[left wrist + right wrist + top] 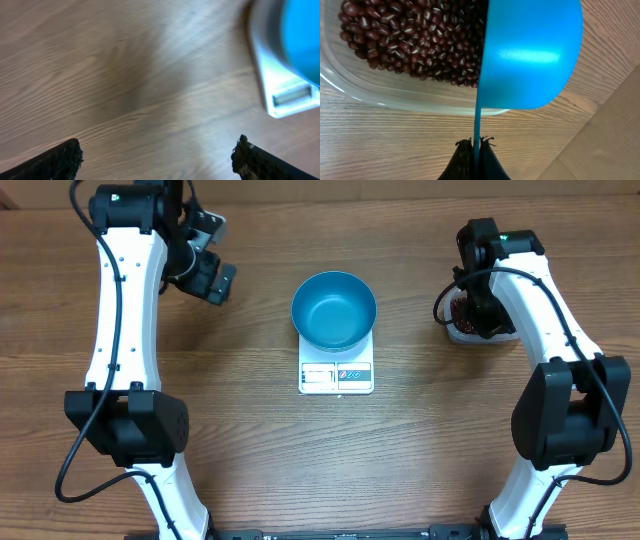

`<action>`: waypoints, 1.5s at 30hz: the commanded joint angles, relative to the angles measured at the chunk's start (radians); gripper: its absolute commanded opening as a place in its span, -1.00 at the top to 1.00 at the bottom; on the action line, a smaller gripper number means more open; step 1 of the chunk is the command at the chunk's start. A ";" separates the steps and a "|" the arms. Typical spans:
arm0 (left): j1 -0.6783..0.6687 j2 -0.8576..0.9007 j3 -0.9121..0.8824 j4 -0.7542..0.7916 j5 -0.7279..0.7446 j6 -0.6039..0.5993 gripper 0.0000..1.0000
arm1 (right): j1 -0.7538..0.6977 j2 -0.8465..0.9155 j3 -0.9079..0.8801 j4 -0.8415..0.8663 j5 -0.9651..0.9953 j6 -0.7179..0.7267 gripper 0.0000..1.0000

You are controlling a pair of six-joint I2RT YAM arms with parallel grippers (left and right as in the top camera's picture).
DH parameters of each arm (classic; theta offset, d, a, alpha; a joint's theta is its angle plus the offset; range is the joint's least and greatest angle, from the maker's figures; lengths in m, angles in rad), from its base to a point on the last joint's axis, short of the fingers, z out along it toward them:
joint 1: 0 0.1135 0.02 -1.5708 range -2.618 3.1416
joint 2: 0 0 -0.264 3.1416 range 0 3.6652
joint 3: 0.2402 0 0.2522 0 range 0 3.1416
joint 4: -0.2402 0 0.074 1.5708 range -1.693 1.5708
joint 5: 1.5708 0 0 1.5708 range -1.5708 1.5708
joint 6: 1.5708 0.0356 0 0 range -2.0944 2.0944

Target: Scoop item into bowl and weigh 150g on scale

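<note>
Your right gripper (pixel 475 145) is pinched tight on the thin blue handle of the scoop (pixel 530 55), with no gap showing beside the handle. Your left gripper (pixel 157 155) stands wide and holds nothing; its two dark fingertips (pixel 60 162) sit at opposite corners of the wrist view, with bare wood between them.

Containers:
- The tub (pixel 380 92) is clear plastic with rounded corners and holds the beans (pixel 415 40) in a loose heap that stops short of its near wall. In the overhead view it sits at the right of the table, mostly hidden under your right wrist.
- The scoop's rounded back faces the wrist camera and overlaps the tub's right end. You cannot tell from here what is inside the scoop, or whether its lip touches the heap.
- The bowl (pixel 334 308) is round, deep and blue, and stands on the scale (pixel 336 375) at the table's centre. Its inside shows only smooth blue.
- The scale is white and square, with its display strip and buttons on the edge nearest you. The readout is too small to read.

Surface:
- The table (pixel 250 440) is brown wood grain with a paler band along the far edge.
- The left arm hovers over open wood to the left of the scale.

Beans: small, oval, dark red-brown and glossy, many with a pale streak along one side. All the visible ones are in the tub.
</note>
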 commanded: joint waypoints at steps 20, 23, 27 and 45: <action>-0.038 -0.056 0.010 -0.042 0.458 -0.229 -0.99 | -0.009 -0.002 -0.005 0.013 -0.058 0.007 0.93; -0.072 -0.090 0.010 -0.067 0.392 -0.225 -1.00 | -0.009 -0.009 -0.005 0.014 -0.058 0.007 0.93; -0.146 -0.152 0.010 -0.098 0.325 -0.226 -0.99 | -0.013 -0.014 -0.005 0.011 -0.062 0.007 0.93; -0.485 -0.549 -0.780 0.335 -0.081 -0.642 -0.99 | -0.055 -0.015 -0.005 0.009 -0.140 0.011 0.93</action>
